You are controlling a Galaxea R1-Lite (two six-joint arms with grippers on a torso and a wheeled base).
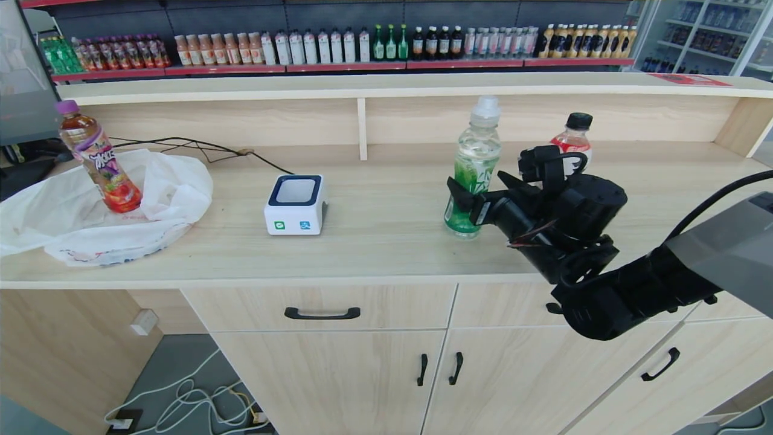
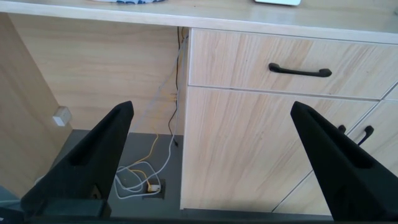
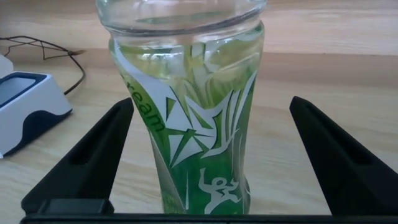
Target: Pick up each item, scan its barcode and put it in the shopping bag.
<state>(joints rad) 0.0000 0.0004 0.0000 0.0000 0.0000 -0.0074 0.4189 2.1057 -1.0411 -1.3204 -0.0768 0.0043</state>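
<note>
The right gripper (image 3: 210, 109) fingers (image 3: 87, 162) stand apart. The clear, green-labelled plastic bottle (image 1: 474, 172) stands upright between them, untouched. The left gripper (image 2: 211, 109) fingers stand apart, facing a light wooden cabinet door (image 2: 249, 149).

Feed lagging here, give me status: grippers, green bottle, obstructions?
Right gripper open, straddling green bottle, not gripping. Left gripper open, low by the cabinet. Black-capped bottle stands behind.

Green bottle (image 1: 473, 169) upright on counter (image 1: 386, 241), tea bottle (image 1: 99, 160) (purple cap) tilted on bag (image 1: 175, 181)
</note>
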